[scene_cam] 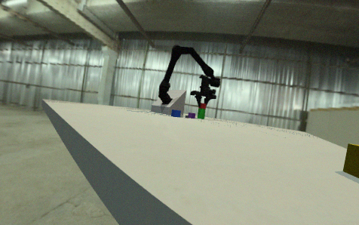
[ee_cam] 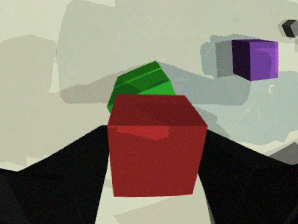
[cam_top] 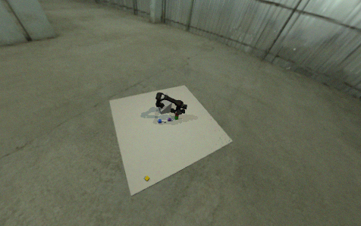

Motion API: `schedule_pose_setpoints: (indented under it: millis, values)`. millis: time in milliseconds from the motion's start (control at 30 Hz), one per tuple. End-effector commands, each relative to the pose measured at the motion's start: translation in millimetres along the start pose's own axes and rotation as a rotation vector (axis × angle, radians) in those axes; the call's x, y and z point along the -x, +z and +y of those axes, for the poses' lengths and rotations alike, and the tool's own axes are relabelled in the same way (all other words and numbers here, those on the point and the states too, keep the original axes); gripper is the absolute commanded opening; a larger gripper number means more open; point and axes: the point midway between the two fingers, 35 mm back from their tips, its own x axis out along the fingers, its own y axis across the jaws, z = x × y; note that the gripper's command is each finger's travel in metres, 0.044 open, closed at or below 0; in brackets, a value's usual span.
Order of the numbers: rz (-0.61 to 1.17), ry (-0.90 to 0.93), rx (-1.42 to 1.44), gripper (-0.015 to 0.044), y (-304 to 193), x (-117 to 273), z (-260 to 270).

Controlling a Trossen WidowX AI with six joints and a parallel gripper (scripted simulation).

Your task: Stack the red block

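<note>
The red block (scene_cam: 203, 106) (ee_cam: 155, 162) sits on top of the green tower (cam_top: 176, 117) (scene_cam: 201, 113) (ee_cam: 145, 82). In the exterior view their faces meet, with the red block slightly to the right. My gripper (cam_top: 177, 114) (scene_cam: 203, 103) (ee_cam: 150, 133) points down over the tower. Its fingers are slightly open, one on each side of the red block and still close to it. The tower stands upright. In the wrist view the red block hides part of the tower, and the contact between them cannot be seen there.
A purple block (cam_top: 169, 119) (scene_cam: 191, 115) (ee_cam: 264, 61) lies near the tower, with a small dark block (ee_cam: 290, 28) beyond it. A blue block (cam_top: 160, 121) (scene_cam: 176, 113) lies farther off. A grey ramp (scene_cam: 179, 103) stands by the arm's base. A yellow block (cam_top: 147, 178) (scene_cam: 352, 160) is far away.
</note>
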Motion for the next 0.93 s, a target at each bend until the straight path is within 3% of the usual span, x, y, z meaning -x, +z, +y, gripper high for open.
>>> schedule_pose_setpoints:
  millis: [0,167,900]
  values:
    - [0.0,0.001,-0.001,0.0315,0.0,-0.2,0.3]
    - [0.0,0.001,-0.001,0.044,0.0,-0.2,0.3]
    - [0.0,0.001,-0.001,0.044,0.0,-0.2,0.3]
